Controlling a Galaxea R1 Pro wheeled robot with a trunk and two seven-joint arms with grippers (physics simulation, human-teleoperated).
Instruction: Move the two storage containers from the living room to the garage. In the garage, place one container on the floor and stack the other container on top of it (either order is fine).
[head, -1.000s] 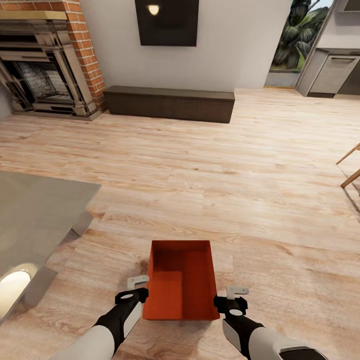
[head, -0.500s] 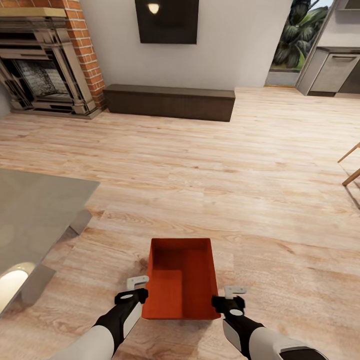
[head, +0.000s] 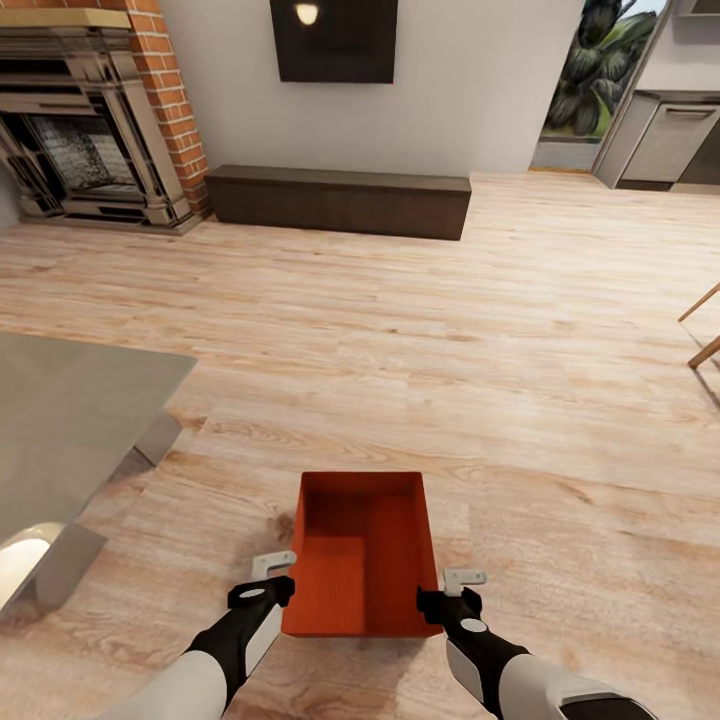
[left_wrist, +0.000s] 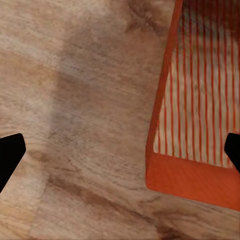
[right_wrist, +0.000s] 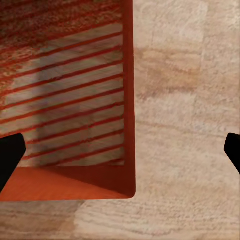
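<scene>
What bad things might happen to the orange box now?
1. The storage container sits between the left gripper and the right gripper. Both wrist views show open fingers straddling a side wall. If one closes off the wall, the box may tilt or slip when lifted.
2. The grey table stands close on the robot's left, so a wide turn might bump it.

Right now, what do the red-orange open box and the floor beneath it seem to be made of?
The red-orange open box looks like matte plastic: uniform colour, straight thin walls, and a slatted bottom that shows the floor through it in the wrist views. The light plank floor looks like wood or laminate, with visible grain and seams.
</scene>
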